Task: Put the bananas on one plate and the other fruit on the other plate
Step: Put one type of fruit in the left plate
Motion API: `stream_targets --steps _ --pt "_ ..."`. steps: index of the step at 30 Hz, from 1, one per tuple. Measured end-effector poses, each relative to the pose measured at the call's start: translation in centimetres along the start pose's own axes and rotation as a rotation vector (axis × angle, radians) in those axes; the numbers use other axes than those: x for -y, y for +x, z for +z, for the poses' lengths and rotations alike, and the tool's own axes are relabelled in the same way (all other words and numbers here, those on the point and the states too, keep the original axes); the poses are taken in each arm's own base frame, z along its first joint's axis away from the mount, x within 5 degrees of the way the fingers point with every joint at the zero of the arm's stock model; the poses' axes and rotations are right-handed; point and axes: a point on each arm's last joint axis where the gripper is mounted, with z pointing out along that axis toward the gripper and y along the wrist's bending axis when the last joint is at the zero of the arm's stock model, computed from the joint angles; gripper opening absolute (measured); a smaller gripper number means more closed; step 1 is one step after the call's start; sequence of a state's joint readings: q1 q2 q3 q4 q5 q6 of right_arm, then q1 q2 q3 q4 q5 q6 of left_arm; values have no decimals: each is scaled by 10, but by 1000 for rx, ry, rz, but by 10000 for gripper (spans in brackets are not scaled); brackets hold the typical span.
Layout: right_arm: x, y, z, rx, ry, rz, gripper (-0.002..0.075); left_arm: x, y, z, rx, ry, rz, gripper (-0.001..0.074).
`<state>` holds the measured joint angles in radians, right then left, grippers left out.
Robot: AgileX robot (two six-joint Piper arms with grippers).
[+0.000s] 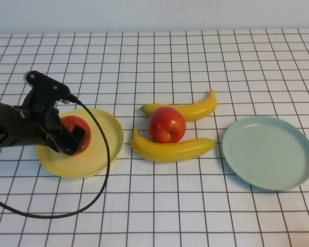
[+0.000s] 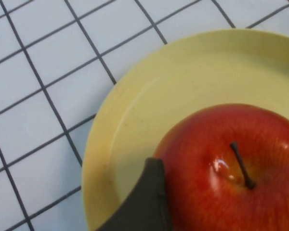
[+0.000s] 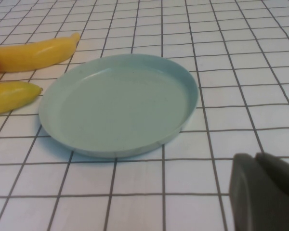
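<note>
No readable text, labels, brands or numbers anywhere: nothing on the fruit, plates, checked cloth or arm.

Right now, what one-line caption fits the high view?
Left gripper, jaws open, around an apple on the yellow plate; second apple between two bananas; blue-green plate bare.

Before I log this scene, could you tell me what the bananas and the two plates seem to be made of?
Bananas: probably plastic, since the skins are glossy, even yellow. Yellow plate under the left gripper and blue-green plate: likely matte plastic or melamine, with uniform colour and soft sheen.
</note>
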<state>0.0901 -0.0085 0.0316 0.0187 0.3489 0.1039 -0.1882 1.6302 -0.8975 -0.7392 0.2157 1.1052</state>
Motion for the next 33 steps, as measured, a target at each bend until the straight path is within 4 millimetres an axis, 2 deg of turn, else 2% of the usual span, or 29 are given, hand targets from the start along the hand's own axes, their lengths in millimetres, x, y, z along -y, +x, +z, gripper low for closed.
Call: stream_targets --steps 3,9,13,19,27,33 --pt "0 0 0 0 0 0 -17 -1 -6 -10 29 -14 19 667" --pt "0 0 0 0 0 0 -17 -2 -25 -53 146 -63 67 668" --pt "0 0 0 0 0 0 -17 2 -26 -62 149 -31 58 668" --pt "0 0 0 0 0 0 -17 3 -19 -46 96 2 26 668" --pt "0 0 0 0 0 0 -17 1 0 -5 -15 12 28 668" --pt "0 0 0 0 0 0 -17 0 0 -1 -19 4 -35 668"
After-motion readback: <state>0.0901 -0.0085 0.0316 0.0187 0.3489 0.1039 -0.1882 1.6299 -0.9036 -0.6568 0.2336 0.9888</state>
